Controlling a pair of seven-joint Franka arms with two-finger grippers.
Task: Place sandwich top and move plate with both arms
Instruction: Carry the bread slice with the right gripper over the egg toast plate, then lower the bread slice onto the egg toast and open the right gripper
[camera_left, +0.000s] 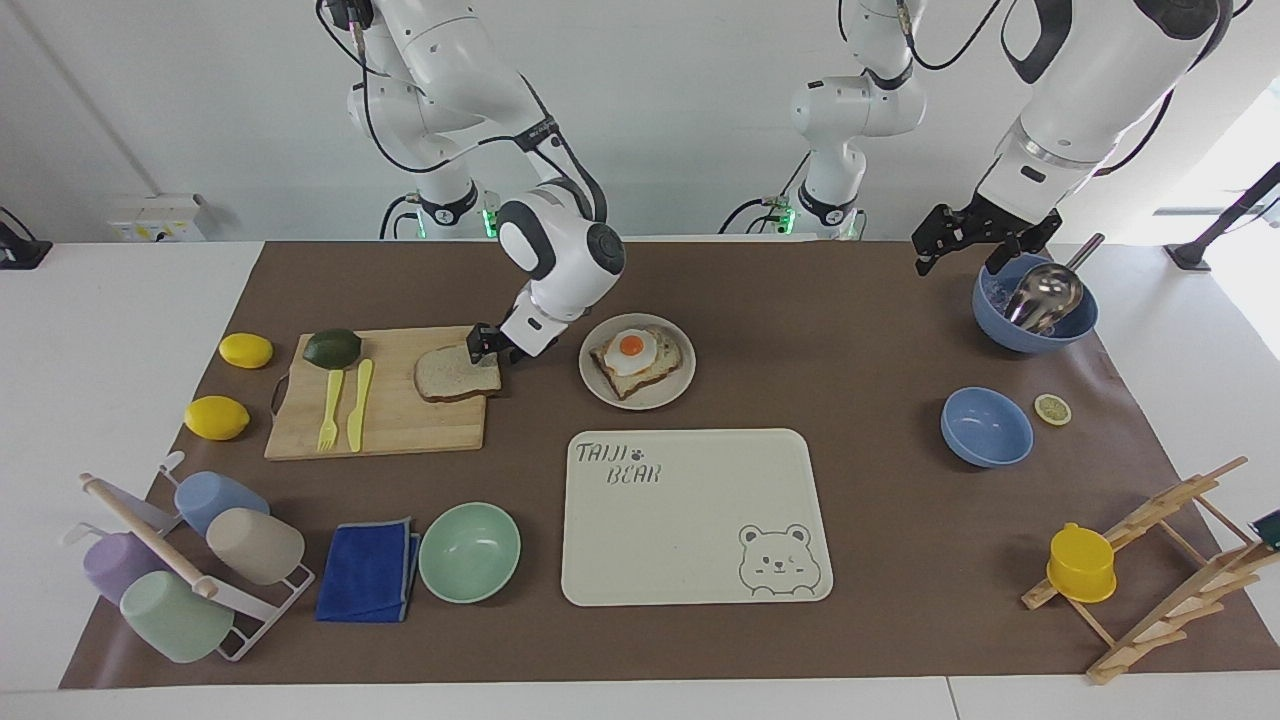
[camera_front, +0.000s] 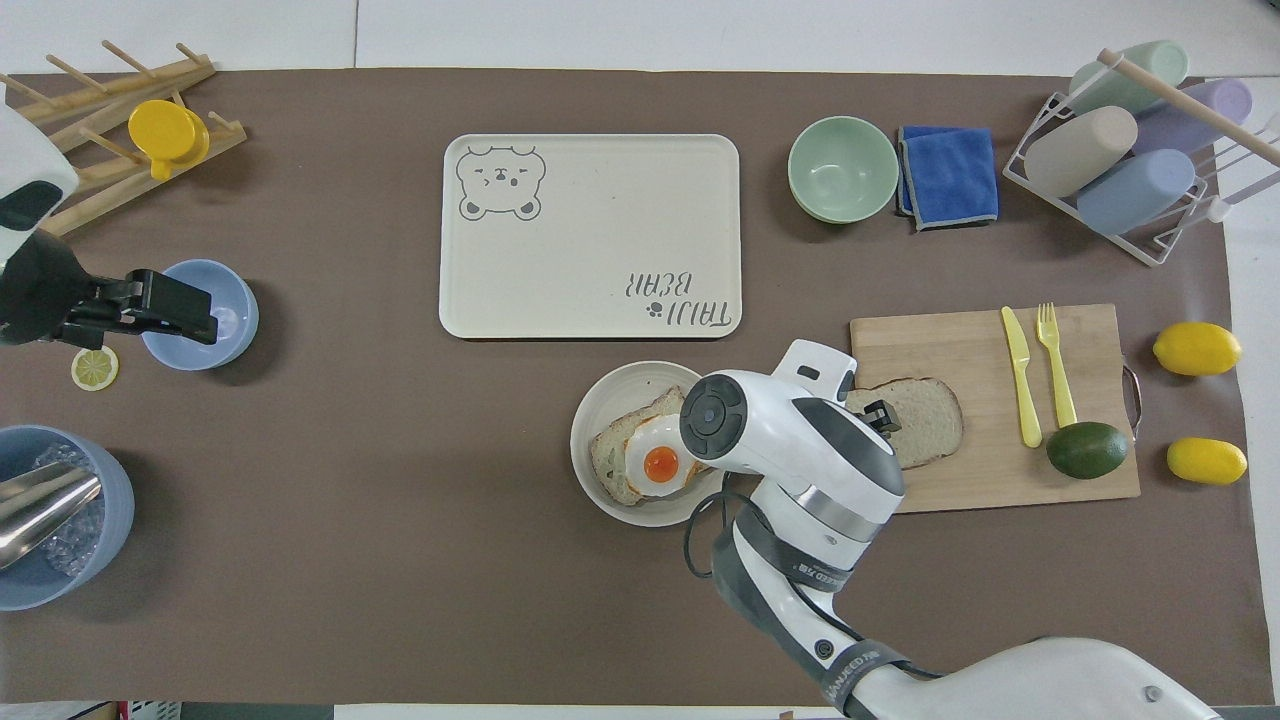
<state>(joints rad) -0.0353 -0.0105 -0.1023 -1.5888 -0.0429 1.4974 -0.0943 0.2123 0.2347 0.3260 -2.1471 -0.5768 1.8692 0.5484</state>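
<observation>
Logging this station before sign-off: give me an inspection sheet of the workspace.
Surface: brown mat over a white table.
Job's things: sandwich top on the cutting board; plate holds egg toast.
Clutter: tray, green bowl, blue cloth, lemons, avocado, cup rack.
Grippers: right pincer at the sandwich top's edge; left pincer waits over the small blue bowl.
Cables: black, along both arms.
Surroundings: white wall.
</observation>
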